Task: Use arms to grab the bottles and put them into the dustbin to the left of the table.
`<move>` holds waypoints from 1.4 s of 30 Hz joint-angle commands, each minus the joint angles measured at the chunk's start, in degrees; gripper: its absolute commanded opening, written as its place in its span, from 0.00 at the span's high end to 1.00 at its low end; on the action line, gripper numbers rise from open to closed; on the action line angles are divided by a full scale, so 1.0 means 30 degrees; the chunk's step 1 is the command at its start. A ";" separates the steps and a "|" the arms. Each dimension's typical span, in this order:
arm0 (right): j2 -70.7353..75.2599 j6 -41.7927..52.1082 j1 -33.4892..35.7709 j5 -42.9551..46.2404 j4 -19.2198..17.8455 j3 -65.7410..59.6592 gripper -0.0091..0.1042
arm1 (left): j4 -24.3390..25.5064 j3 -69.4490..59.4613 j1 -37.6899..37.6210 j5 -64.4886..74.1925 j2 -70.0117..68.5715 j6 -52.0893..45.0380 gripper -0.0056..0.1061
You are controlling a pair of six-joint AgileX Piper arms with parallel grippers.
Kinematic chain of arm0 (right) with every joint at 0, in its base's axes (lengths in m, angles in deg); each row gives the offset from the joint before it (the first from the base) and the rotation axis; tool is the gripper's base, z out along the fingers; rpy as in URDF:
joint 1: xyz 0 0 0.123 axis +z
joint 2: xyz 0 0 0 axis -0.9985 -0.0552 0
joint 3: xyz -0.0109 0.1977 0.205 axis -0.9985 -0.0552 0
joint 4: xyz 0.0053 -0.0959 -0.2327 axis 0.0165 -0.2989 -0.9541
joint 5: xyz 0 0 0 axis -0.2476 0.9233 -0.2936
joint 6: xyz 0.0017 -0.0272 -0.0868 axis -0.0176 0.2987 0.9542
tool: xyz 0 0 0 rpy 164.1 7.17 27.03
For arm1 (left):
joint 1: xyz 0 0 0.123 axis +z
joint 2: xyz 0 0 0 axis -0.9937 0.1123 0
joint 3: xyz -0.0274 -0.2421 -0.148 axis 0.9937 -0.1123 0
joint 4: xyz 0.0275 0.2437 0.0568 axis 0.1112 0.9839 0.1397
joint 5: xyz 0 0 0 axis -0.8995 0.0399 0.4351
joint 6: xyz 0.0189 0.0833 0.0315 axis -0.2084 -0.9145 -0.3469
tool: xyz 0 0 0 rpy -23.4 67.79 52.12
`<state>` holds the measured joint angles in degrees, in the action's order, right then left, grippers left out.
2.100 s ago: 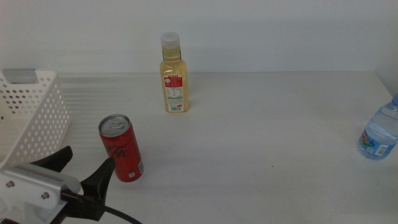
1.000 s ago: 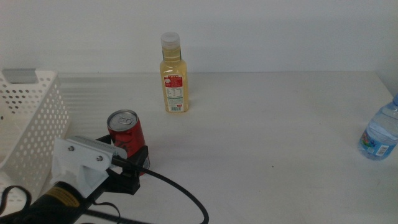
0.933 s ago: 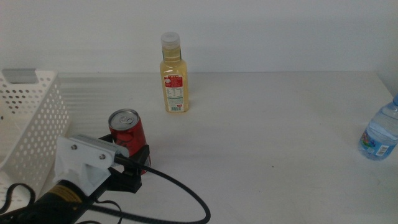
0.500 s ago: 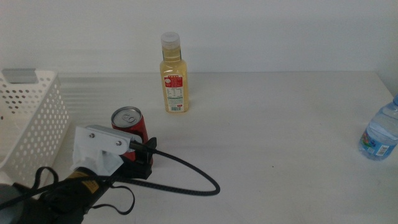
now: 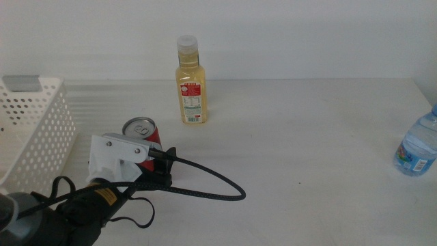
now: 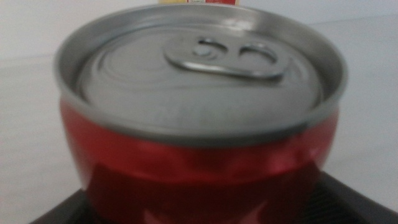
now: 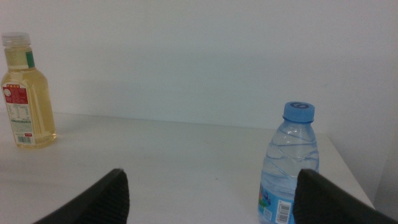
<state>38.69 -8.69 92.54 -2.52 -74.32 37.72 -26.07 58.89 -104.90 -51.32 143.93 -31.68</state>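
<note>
Left gripper (image 5: 153, 179): your working gripper sits at the lower left of the middle view, jaws on either side of the red can (image 5: 143, 135). The left wrist view shows the can (image 6: 200, 130) filling the space between the two dark jaws, which reach its middle. I judge them still open around it, and true contact is not plainly visible.
Right gripper (image 7: 211, 196): waiting, jaws wide apart, out of the middle view. Its wrist view faces the water bottle (image 7: 290, 165).
Can: upright on the table (image 5: 287, 150), just right of the basket (image 5: 34, 130), which occupies the left edge of the frame.
Other items: the yellow bottle (image 5: 190, 82) stands at upper centre, well apart from the can. The water bottle (image 5: 417, 145) stands at the right edge.
Risk 1: there is no hold yet on the smooth can. If you lift now, the can may tilt or slip out.
Risk 2: the basket wall is near. A low swing to the left could strike the rim and knock the can over.
Risk 3: the black cable (image 5: 212, 184) loops across the table beside the can and could drag or snag.
Change: two seconds ago the jaws stood open short of the can at the lower left; since then the arm has advanced and the jaws now have the can between them. The can has shifted slightly rightward and up in the frame.
</note>
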 commanded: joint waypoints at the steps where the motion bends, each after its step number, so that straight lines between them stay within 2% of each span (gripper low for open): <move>1: 0.0548 0.0171 -0.0089 0.1412 -0.0062 0.0150 0.30 | 0.0000 0.0348 -0.0051 -0.2671 -0.0633 0.0554 0.25; 6: 0.0548 0.0171 -0.0089 0.1412 -0.0062 0.0150 0.30 | 0.0230 0.0348 -0.0051 -0.2729 -0.0633 0.0214 0.43; 17: 0.0548 0.0171 -0.0089 0.1412 -0.0062 0.0150 0.30 | 0.0173 0.0335 -0.0051 -0.1233 -0.1485 0.1299 0.99; 30: 0.0548 0.0171 -0.0089 0.1412 -0.0062 0.0150 0.30 | 0.0000 0.0395 -0.0051 0.6652 -0.7745 0.1285 0.99; 37: 0.0548 0.0171 -0.0089 0.1412 -0.0062 0.0150 0.30 | 0.0000 0.2739 -0.0051 1.6786 -1.1386 0.0633 0.99; 42: 0.0548 0.0171 -0.0089 0.1412 -0.0062 0.0150 0.30 | 0.0000 0.5511 -0.0051 2.3013 -1.2319 -0.0562 0.99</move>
<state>38.69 -8.69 92.54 -2.52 -74.32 37.72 -25.32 71.26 -104.90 17.42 109.29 -32.54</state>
